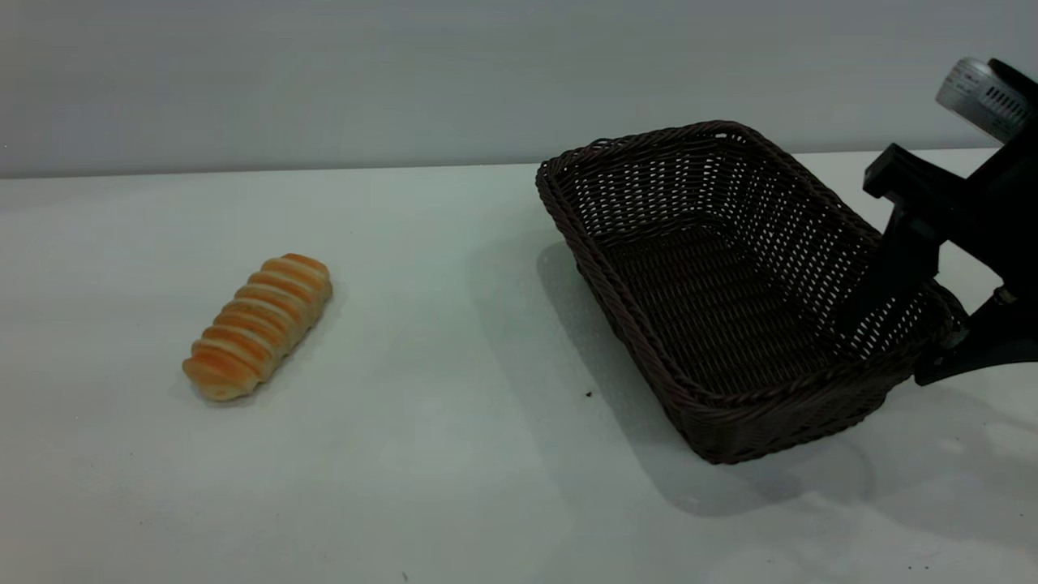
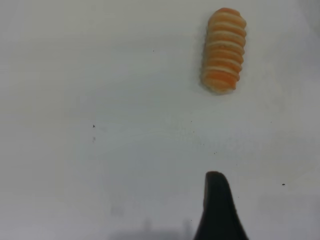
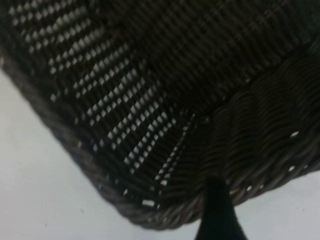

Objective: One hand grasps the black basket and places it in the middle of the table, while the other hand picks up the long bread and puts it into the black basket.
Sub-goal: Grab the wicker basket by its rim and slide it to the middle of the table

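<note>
Only outside: right tool astride black basket rim.

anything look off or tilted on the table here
The dark woven wicker basket sits tilted, its far end raised off the pale table, with the right gripper open astride its near-right rim.

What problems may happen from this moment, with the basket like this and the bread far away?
1. The right end effector is open astride only one wall of the black basket, which looks tilted; it may slip or swing.
2. The long bread lies loose on the table; the left end effector's finger could push it away.
</note>
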Motion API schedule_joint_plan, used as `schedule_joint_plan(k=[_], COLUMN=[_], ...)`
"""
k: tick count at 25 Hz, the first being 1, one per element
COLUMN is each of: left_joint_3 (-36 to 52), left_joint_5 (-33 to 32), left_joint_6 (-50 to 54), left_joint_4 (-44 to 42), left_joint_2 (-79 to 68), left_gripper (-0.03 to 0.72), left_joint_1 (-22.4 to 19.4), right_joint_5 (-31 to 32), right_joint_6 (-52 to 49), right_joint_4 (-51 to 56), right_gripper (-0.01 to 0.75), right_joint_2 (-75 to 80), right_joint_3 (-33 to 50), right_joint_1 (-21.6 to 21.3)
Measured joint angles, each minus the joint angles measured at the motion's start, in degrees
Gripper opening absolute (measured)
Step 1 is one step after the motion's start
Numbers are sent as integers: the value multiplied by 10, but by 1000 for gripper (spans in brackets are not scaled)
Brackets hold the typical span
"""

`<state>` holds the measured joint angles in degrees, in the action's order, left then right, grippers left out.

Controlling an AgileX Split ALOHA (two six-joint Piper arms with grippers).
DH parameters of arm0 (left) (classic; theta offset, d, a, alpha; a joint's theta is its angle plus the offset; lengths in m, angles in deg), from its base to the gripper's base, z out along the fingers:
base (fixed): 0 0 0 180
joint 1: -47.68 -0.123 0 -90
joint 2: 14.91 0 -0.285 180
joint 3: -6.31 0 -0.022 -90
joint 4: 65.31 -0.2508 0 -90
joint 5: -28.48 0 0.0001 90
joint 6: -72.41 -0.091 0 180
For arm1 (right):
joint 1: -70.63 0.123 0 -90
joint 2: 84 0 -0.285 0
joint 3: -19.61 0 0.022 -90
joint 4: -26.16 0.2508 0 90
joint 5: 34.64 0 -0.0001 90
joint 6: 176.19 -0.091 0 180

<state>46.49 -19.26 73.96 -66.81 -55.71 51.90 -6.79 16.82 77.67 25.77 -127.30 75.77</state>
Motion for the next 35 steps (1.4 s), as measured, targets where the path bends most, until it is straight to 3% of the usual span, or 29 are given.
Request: schedule_joint_plan(k=[9,15,18,20,22,28,35], left_joint_3=[0,0,0,0,0,0,0], left_joint_5=[1,2,2,2,2,2,-4], left_joint_6=[0,0,0,0,0,1,1], left_joint_4=[0,0,0,0,0,0,0], left_joint_2=[0,0,0,0,0,0,0], left_gripper=[541,539,539,539,539,539,539], left_joint_1=[0,0,0,0,0,0,0], right_joint_5=[-48,-135,-159,-159,-162,-141,-22], right_joint_6=[-56,-41,-19,-3,6,103,207], right_joint_4=[21,121,159,171,186,164,115], right_gripper=[531,514,404,241,157,152,148], right_joint_2=[43,112,137,137,130,81,67], right_joint_3=[0,0,-2,-3,-3,-2,-2], right_joint_1=[0,0,0,0,-1,0,1])
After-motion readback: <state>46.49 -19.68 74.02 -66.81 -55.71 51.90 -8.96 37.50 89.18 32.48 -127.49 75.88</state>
